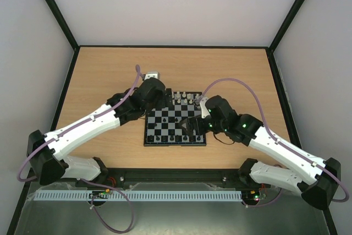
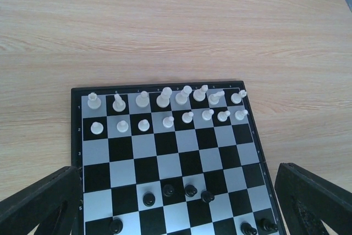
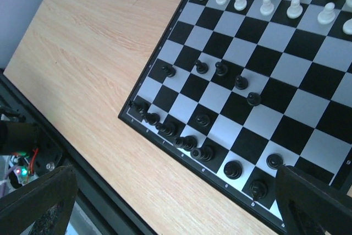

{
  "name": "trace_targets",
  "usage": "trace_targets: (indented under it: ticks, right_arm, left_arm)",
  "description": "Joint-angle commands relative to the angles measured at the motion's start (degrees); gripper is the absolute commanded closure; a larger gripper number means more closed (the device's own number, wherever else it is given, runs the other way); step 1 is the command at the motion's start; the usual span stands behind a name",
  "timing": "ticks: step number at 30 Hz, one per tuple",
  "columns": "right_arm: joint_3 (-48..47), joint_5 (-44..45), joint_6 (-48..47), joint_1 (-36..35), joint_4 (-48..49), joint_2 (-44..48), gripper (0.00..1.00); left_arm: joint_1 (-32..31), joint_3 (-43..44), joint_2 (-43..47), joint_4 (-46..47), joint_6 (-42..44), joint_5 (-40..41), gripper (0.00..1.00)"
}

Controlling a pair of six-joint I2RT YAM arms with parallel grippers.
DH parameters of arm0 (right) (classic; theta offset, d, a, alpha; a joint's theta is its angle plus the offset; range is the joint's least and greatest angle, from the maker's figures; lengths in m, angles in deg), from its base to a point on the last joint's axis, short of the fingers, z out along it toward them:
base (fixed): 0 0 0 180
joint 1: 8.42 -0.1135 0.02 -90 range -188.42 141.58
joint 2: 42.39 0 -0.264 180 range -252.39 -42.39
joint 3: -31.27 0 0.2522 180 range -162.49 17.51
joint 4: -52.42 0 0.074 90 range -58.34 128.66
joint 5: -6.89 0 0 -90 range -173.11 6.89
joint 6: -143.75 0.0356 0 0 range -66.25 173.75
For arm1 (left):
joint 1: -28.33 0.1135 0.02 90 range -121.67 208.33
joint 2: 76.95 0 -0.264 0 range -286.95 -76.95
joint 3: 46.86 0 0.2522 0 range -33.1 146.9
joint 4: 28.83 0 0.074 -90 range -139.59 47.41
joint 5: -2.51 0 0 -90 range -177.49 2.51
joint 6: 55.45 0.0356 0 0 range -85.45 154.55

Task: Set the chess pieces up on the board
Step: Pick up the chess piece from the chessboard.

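Cream pieces (image 2: pixel 164 100) fill two board (image 2: pixel 181 164) rows; left fingers (image 2: pixel 38 205) and right fingers (image 3: pixel 36 202) stand apart.

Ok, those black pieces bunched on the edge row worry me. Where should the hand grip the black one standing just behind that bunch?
At its head, from straight above: the black piece stands upright, with the bunch close in front of it. Probably pinch parallel to that row, where its sides are free.

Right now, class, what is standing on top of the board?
Cream-white pieces fill the far two rows of the board; black pieces sit scattered over its near rows, several crowded along the near edge. In the top view the right hand covers some near squares.
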Motion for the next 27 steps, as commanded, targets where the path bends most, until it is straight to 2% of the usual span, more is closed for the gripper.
trace_targets:
  ticks: [1, 6, 18, 27]
  right_arm:
    - [2.3, -3.2, 0.2, -0.2, 0.8, 1.8, 0.01]
    - [3.1, -2.4, 0.2, -0.2, 0.5, 2.6, 0.01]
    - [4.0, 8.5, 1.4, -0.2, -1.1, 2.0, 0.01]
    - [2.1, 16.7, 4.2, -0.2, -3.8, -2.7, 0.01]
  left_arm:
    - [-0.5, -0.4, -1.0, 0.7, 0.2, 0.4, 0.0]
    - [-0.5, -1.0, -3.5, 2.0, 1.0, -1.6, 0.01]
    - [0.8, -3.2, -0.6, 4.4, 2.5, 3.0, 0.01]
    - [9.4, -9.6, 1.1, 9.8, 6.2, -8.3, 0.0]
